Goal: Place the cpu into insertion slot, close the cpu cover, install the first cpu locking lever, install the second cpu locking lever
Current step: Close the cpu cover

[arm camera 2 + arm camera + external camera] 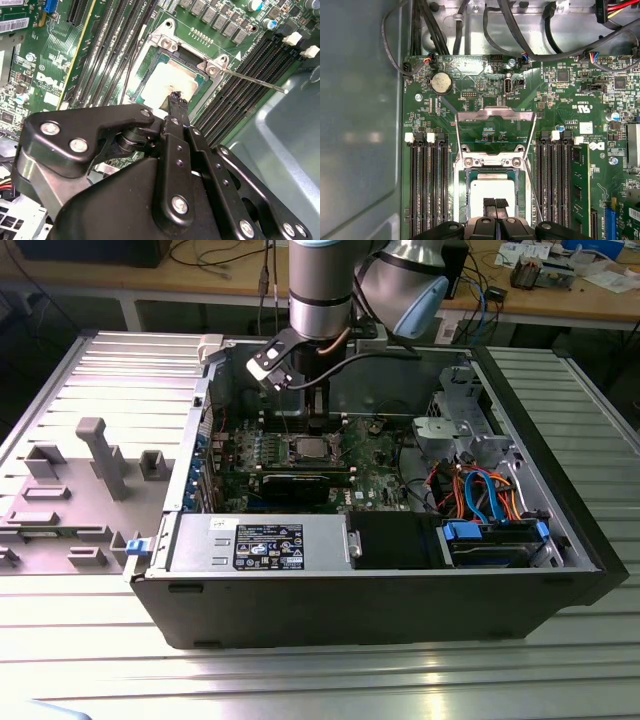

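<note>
Well, the cpu (492,190) lies flat in the insertion slot (460,200), its pale top framed by the silver rim. The pincer (495,203) hangs right over it, fingers pressed together and holding nothing; whether the tips touch the chip I cannot tell. The cpu cover (495,115) stands swung open beyond the socket, and one lever (250,80) sticks out free. To my eye, seating wants a light, level touch, the chip square, no sideways shove against the pins.
</note>
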Controlling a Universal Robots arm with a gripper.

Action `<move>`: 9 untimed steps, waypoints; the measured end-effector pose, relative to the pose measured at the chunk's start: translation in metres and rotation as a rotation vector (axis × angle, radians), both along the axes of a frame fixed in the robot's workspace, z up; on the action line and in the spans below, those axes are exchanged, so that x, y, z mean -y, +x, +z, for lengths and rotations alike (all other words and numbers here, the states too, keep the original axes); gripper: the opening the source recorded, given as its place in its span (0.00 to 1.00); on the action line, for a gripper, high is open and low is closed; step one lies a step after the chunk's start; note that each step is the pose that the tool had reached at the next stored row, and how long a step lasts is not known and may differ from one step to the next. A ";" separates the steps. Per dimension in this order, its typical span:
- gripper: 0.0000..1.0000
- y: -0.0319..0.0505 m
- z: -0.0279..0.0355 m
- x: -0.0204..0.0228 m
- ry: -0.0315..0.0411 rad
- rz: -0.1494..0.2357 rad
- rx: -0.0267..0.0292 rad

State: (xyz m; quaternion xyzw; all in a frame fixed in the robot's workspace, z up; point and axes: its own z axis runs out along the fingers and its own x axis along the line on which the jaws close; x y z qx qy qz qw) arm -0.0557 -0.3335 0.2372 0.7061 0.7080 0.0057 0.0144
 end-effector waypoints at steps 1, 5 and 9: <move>0.11 0.0000 0.0005 0.0000 0.0000 0.000 0.0000; 0.11 0.0000 0.0030 0.0000 -0.0001 0.000 0.0000; 0.11 0.0000 0.0059 0.0000 -0.0005 0.000 0.0000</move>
